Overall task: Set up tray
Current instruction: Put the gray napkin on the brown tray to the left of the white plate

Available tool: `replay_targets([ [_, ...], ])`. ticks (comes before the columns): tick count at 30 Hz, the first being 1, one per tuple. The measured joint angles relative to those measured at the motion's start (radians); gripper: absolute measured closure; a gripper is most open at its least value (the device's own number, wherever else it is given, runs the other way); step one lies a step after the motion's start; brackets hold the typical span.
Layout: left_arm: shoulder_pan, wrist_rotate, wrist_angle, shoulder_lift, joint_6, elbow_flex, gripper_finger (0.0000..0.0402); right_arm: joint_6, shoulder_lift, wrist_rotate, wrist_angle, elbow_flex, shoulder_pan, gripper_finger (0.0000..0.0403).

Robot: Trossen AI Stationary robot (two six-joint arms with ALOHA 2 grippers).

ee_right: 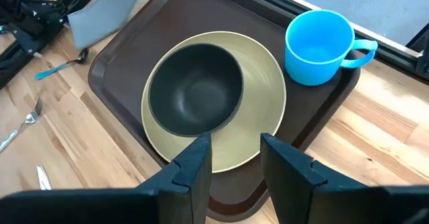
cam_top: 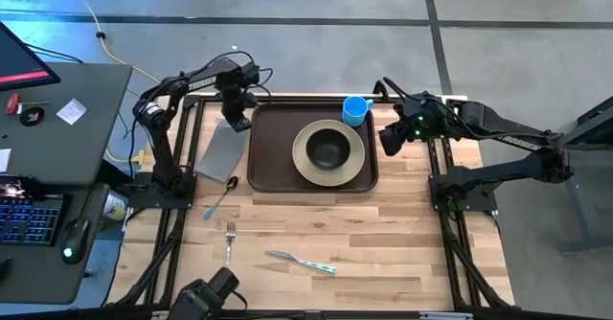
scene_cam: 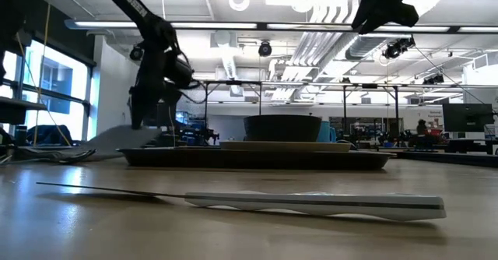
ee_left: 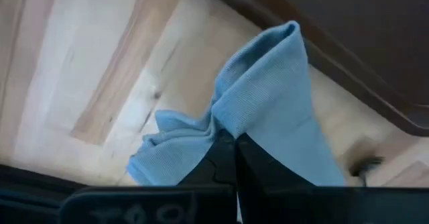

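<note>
Pinching a raised fold of the grey napkin [ee_left: 268, 110], the left claw [cam_top: 236, 115] hovers just off the tray's [cam_top: 268, 148] left rim — the tray sits mid-tabletop [cam_top: 383, 234], carrying plate [ee_right: 258, 93], bowl [ee_right: 194, 90] and blue cup [ee_right: 318, 46]. Beside its right edge, the right claw [ee_right: 234, 160] gapes empty.

The napkin [cam_top: 221, 150] hangs pinched in the left gripper [cam_top: 236, 124], with the tray [cam_top: 265, 148] just right of it, carrying plate [cam_top: 356, 155], bowl [cam_top: 329, 148] and cup [cam_top: 355, 110].
</note>
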Motion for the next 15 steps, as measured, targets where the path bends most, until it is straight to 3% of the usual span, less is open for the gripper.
replay_targets([
  [3, -0.01, 0.062, -0.019, -0.058, -0.003, 0.001, 0.0379, -0.005, 0.0, 0.0, 0.0, 0.0, 0.0, 0.0284],
  [10, -0.032, 0.34, 0.056, -0.182, 0.01, 0.001, 0.0379, -0.036, 0.0, 0.0, 0.0, 0.0, 0.0, 0.0284],
  [15, -0.077, 0.349, 0.186, -0.192, -0.092, 0.002, 0.037, -0.053, 0.0, 0.003, 0.0, 0.0, 0.0, 0.0284],
])
